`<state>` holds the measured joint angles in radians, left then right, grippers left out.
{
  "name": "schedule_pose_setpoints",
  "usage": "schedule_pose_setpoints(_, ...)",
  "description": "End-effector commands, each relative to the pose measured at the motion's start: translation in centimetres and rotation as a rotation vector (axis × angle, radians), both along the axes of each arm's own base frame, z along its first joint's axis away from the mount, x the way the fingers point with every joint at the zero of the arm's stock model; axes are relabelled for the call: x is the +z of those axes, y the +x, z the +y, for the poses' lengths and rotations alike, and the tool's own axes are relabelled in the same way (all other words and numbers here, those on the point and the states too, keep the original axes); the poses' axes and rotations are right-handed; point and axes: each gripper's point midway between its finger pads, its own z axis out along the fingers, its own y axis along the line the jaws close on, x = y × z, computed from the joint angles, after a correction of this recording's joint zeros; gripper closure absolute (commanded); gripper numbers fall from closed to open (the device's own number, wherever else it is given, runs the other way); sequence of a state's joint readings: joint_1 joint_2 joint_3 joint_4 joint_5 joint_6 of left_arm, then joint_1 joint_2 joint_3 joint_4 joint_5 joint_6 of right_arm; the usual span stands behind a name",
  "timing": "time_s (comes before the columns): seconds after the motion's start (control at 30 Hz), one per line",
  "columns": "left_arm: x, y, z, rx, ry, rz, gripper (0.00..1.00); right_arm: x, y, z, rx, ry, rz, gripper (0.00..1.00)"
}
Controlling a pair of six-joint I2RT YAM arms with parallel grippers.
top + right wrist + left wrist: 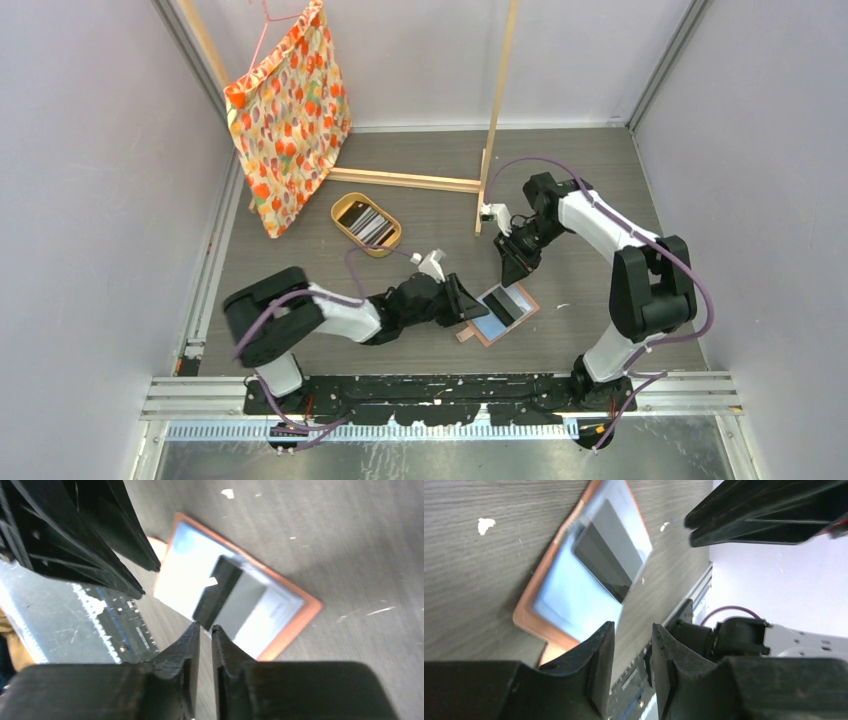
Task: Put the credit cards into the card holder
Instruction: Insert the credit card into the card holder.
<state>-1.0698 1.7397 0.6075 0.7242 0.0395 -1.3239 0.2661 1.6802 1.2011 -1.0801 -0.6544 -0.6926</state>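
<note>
Card holder (488, 326) lies open on the desk (600, 180), a dark credit card (506, 305) seemingly partway into it. Left claw (633, 630) beside, right claw (205, 627) above, both slightly spread, empty. Next: nudge card home.

Both arms share one build: rounded white shells alternate with black joint housings on the left arm (340, 315) and the right arm (600, 225). A thin purple cable (530, 160) runs outside the right arm's links behind the right end effector (515, 272). A second purple lead (349, 262) arcs behind the left end effector (468, 303). A small white camera block (432, 264) sits just behind each end effector. The end effectors are matte black and wedge-shaped. Their tapered fingers (599, 650) have flat, straight inner faces. Both bases are bolted to a black plate (430, 395).
</note>
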Motion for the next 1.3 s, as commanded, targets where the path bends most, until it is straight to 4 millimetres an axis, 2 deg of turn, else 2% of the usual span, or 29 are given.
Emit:
schedule_pose_setpoints(0.0,2.6,0.2,3.7,-0.026,0.138,-0.219,0.64,1.8,-3.3,0.8,0.169,0.153,-0.035,0.93)
schedule_pose_setpoints(0.03,3.1,0.2,4.8,-0.027,0.180,-0.251,0.63,1.7,-4.1,0.9,0.211,0.174,-0.037,0.98)
schedule_pose_setpoints(0.1,3.6,-0.2,6.8,-0.042,0.249,-0.313,0.58,1.3,-5.7,1.0,0.297,0.208,-0.057,0.99)
schedule_pose_setpoints(0.17,4.8,-0.5,8.5,-0.042,0.260,-0.369,0.49,0.7,-6.9,1.4,0.389,0.230,-0.104,0.99)
schedule_pose_setpoints(0.23,5.3,-0.9,9.5,-0.034,0.229,-0.411,0.32,0.0,-6.9,2.3,0.415,0.196,-0.155,0.99)
schedule_pose_setpoints(0.3,5.2,-1.2,10.3,-0.005,0.169,-0.417,0.10,-1.1,-6.7,3.0,0.421,0.128,-0.194,0.99)
schedule_pose_setpoints(0.33,4.8,-1.4,10.7,0.019,0.143,-0.388,0.02,-1.5,-6.3,3.3,0.438,0.098,-0.223,0.99)
schedule_pose_setpoints(0.47,3.9,-2.5,10.7,-0.015,0.124,-0.299,0.00,-3.3,-5.8,4.3,0.451,-0.006,-0.244,0.99)
schedule_pose_setpoints(0.53,3.3,-2.9,10.2,-0.037,0.136,-0.252,0.02,-4.3,-5.9,4.5,0.466,-0.047,-0.241,0.99)
schedule_pose_setpoints(0.6,2.9,-3.1,9.8,-0.038,0.122,-0.221,0.12,-5.1,-6.0,4.8,0.488,-0.083,-0.234,0.99)
schedule_pose_setpoints(0.7,2.0,-3.3,9.2,-0.035,0.085,-0.168,0.19,-6.2,-5.8,4.7,0.500,-0.142,-0.226,0.99)
schedule_pose_setpoints(0.9,1.3,-3.8,6.6,-0.080,0.006,-0.075,0.24,-6.4,-5.4,4.4,0.490,-0.177,-0.236,0.99)
schedule_pose_setpoints(1.03,0.0,-3.9,4.8,-0.095,-0.026,0.015,0.33,-6.5,-5.3,4.3,0.490,-0.186,-0.236,0.99)
schedule_pose_setpoints(1.1,-0.8,-3.9,4.4,-0.092,-0.041,0.045,0.40,-6.5,-5.3,4.2,0.487,-0.189,-0.236,0.99)
schedule_pose_setpoints(1.2,-1.7,-3.9,4.0,-0.086,-0.064,0.080,0.60,-6.5,-5.2,4.2,0.484,-0.193,-0.233,0.99)
schedule_pose_setpoints(1.27,-2.1,-4.2,3.9,-0.089,-0.066,0.101,0.67,-6.5,-5.2,4.2,0.482,-0.196,-0.230,0.99)
